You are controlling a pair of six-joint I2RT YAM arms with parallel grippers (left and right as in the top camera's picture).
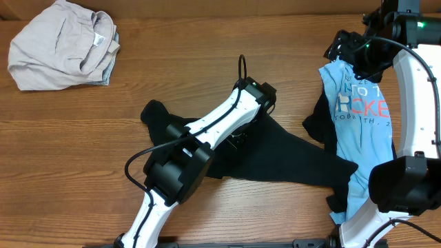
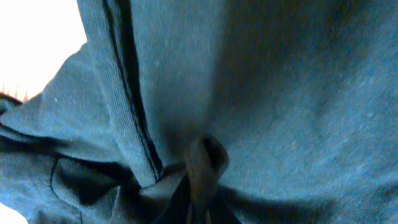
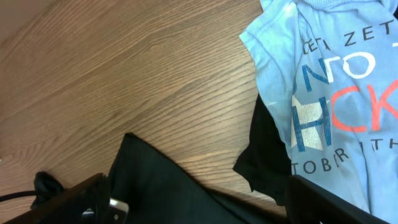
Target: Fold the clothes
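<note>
- Black knit garment [image 1: 289, 155] lies flat but rumpled across the middle of the surface. It is an irregular wide shape with a raised double-stitched seam.
- Its right end lies over the light blue T-shirt [image 1: 358, 124].
- The T-shirt is thin jersey with white and orange-red block letters. It lies lengthwise at the right side.
- Grey garment [image 1: 65, 45] is a soft bunched heap at the far left corner, well apart from the others.
- Surface [image 1: 172, 69] is matte brown wood grain; a pale strip runs behind its far edge.
- Left claw [image 1: 241, 134] is down on the black garment. Its camera sees only dark cloth and a pinched tuft, and the claw is clenched.
- Right claw [image 3: 198, 180] sits near the T-shirt's collar end, fingers spread wide, holding nothing.
</note>
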